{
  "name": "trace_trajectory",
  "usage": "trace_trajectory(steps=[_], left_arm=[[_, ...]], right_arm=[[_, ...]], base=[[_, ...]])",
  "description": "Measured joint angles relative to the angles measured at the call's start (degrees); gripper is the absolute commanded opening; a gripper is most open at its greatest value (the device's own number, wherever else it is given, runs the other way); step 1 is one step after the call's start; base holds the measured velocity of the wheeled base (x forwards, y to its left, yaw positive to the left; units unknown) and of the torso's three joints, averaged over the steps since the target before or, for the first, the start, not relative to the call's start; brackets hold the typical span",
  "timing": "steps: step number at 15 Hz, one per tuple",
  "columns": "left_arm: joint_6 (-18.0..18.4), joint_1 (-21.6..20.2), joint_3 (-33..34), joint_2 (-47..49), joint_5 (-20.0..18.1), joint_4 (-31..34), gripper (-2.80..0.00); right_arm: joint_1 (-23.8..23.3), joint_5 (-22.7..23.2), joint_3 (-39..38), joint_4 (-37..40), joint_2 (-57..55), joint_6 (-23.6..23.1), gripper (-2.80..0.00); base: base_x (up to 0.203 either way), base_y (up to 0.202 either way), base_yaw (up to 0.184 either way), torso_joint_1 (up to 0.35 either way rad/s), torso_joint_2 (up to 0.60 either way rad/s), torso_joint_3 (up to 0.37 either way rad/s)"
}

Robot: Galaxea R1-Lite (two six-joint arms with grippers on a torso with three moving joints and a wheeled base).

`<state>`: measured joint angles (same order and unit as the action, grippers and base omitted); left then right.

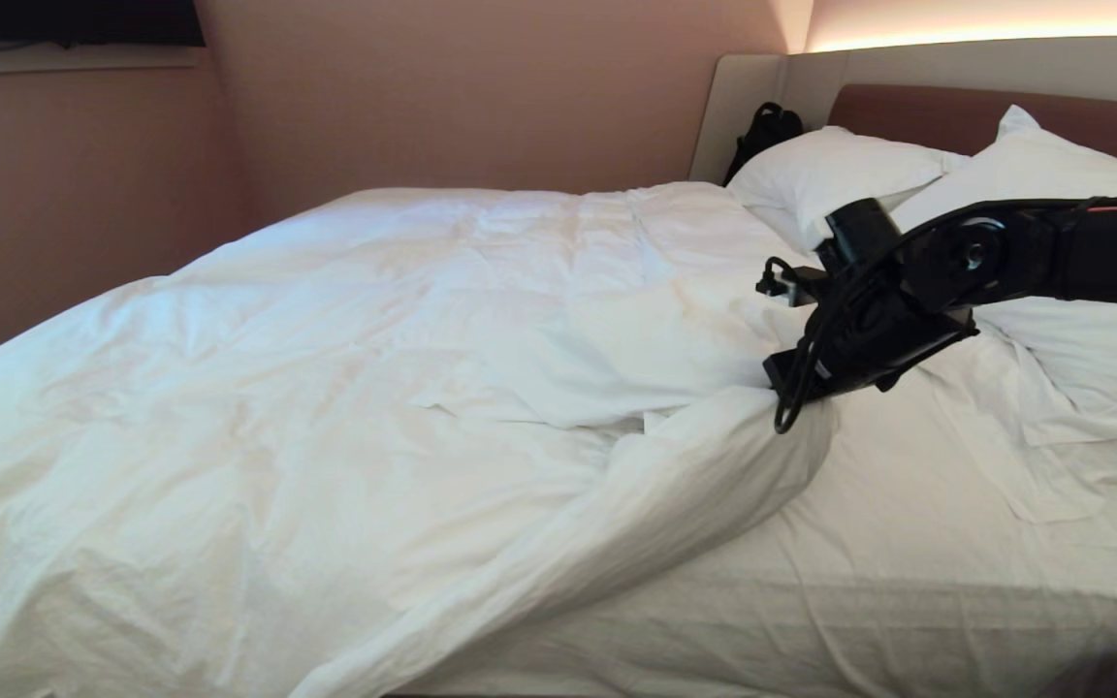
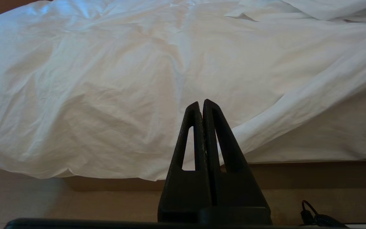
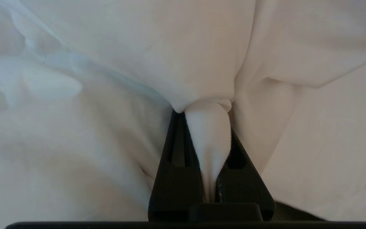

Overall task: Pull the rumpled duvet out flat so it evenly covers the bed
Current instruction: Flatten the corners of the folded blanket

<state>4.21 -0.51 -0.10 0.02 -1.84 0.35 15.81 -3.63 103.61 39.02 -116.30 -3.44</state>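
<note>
Right arm [image 1: 1053,252]: matte black housing, round silver-centred joint cap, black cable looping below at 7 o'clock. Both grippers carry black tapered triangular fingers [image 2: 199,140] with slotted cut-outs.

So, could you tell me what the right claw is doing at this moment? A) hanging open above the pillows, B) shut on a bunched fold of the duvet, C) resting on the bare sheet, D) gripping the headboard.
B: in the right wrist view the right claw is clamped on a pinch of the duvet.
</note>
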Motion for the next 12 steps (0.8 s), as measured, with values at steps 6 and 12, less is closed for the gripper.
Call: trace_trajectory(steps=[6,12], left_arm=[[0.00,0.00,0.00,0.00,0.00,0.00,-2.80],[0.00,-0.01,0.00,0.00,0.00,-0.01,-2.80]], right_arm=[[-3.68,0.02,-11.48,1.18,6.87,-10.99,-2.80],[-4.49,-0.02,-17.99,-2.30,8.45,-21.15,0.00]], base=[[0.000,0.000,0.000,0.000,0.00,0.000],[0.000,0.000,0.000,0.000,0.00,0.000]])
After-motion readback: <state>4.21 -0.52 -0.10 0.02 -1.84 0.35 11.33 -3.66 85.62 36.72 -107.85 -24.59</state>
